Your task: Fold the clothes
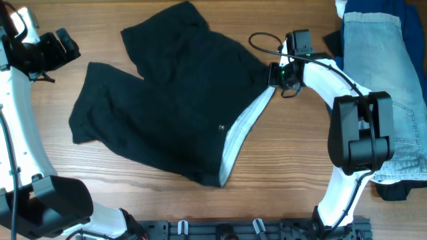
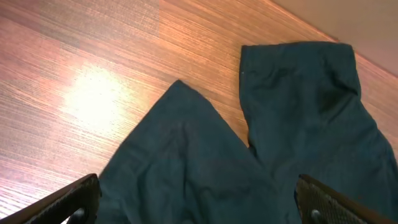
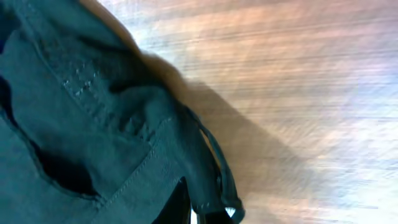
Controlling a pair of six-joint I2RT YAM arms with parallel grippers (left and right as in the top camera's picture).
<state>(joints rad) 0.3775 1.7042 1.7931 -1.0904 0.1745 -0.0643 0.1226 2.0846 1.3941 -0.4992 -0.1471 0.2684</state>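
A wood-grain table point(image 1: 200, 200) carries 3 garments. Across its middle lie black shorts point(image 1: 173, 107), spread flat, their pale waistband point(image 1: 243, 130) turned toward the right and near side. Along the right edge, light-blue jeans point(image 1: 393, 80) overlap royal-blue cloth point(image 1: 373, 10) at the far corner.

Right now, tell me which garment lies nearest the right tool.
The black shorts, their pale waistband at the right tool; the light-blue jeans lie farther right.
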